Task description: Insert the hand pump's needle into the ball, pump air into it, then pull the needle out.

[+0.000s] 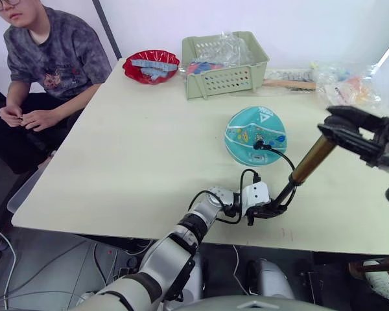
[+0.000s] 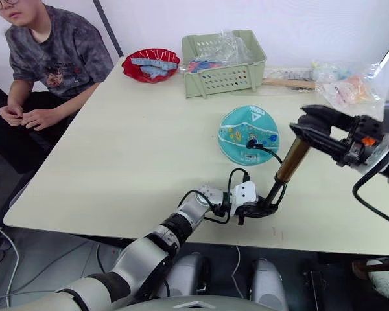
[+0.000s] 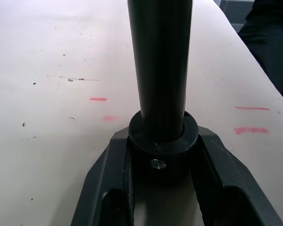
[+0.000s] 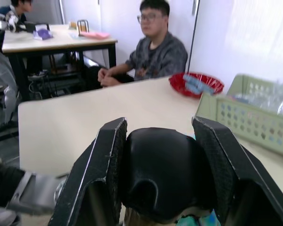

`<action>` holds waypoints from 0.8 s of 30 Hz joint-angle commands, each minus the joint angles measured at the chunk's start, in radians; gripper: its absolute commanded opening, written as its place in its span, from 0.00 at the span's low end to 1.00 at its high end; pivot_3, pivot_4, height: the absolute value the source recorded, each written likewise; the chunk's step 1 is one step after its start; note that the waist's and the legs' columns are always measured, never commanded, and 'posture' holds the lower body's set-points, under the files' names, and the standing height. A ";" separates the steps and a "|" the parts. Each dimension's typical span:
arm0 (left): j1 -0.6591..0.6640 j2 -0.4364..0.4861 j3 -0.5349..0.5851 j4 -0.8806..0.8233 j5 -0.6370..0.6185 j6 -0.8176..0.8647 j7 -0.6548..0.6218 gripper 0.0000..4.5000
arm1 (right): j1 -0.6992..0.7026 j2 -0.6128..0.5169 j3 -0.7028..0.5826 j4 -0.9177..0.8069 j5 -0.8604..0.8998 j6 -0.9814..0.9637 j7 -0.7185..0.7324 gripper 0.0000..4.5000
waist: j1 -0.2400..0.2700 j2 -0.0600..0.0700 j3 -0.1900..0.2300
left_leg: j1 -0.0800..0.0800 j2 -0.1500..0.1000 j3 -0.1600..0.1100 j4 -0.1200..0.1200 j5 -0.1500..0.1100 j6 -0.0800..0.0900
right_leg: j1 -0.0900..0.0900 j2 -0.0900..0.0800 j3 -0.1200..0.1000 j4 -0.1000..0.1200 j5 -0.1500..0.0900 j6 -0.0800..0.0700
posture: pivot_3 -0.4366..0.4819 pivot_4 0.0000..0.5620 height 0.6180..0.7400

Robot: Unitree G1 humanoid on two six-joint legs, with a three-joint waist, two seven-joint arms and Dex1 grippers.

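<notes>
Needle [image 1: 258, 144] seems seated in ball [image 1: 255, 136]. My left hand [image 1: 267, 211] grips hand pump [image 1: 305, 167] base, right hand [image 1: 350, 133] clamps handle. Pumping, withdrawal remain.

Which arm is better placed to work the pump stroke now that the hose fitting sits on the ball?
The right. The right gripper is shut on the hand pump's T-handle at the raised end, free to push down. The left gripper clamps the pump's base on the table, steadying it beside the ball.

Both head eyes look down over the table [image 1: 129, 162] from its near edge, sharing it, while each wrist camera looks closely along its gripper's fingers.
</notes>
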 commanded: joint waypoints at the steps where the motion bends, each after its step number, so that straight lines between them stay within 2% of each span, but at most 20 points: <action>1: 0.034 0.015 -0.025 0.063 0.041 0.030 -0.004 0.25 | -0.037 -0.019 -0.087 -0.014 0.028 -0.015 -0.012 0.38 | 0.000 0.000 0.000 | 0.000 0.000 0.000 0.000 0.000 0.000 | 0.000 0.000 0.000 0.000 0.000 0.000 | 0.48 0.27 1.00; 5: 0.033 0.017 -0.025 0.065 0.044 0.031 -0.001 0.25 | -0.034 0.002 -0.074 -0.031 0.065 0.002 -0.043 0.38 | 0.000 0.000 0.000 | 0.000 0.000 0.000 0.000 0.000 0.000 | 0.000 0.000 0.000 0.000 0.000 0.000 | 0.48 0.27 1.00; 13: 0.028 0.019 -0.028 0.069 0.051 0.044 0.006 0.25 | 0.090 0.135 0.053 -0.110 0.088 0.041 -0.124 0.38 | -0.001 -0.002 -0.002 | 0.002 0.000 0.000 -0.002 0.000 0.000 | 0.001 0.001 0.000 -0.001 0.000 0.000 | 0.48 0.27 1.00; 20: 0.026 0.019 -0.025 0.068 0.054 0.048 0.009 0.25 | 0.222 0.229 0.190 -0.109 -0.084 -0.016 -0.097 0.38 | -0.002 -0.009 -0.008 | 0.004 0.001 0.000 -0.005 0.000 0.000 | 0.001 0.002 0.000 -0.002 0.000 0.000 | 0.48 0.27 1.00; 24: 0.031 0.020 -0.024 0.067 0.056 0.047 0.009 0.25 | 0.266 0.251 0.259 -0.063 -0.214 -0.074 -0.064 0.38 | -0.001 -0.009 -0.014 | 0.004 0.001 0.000 -0.007 0.000 0.000 | 0.001 0.002 0.000 -0.005 0.000 0.000 | 0.48 0.27 1.00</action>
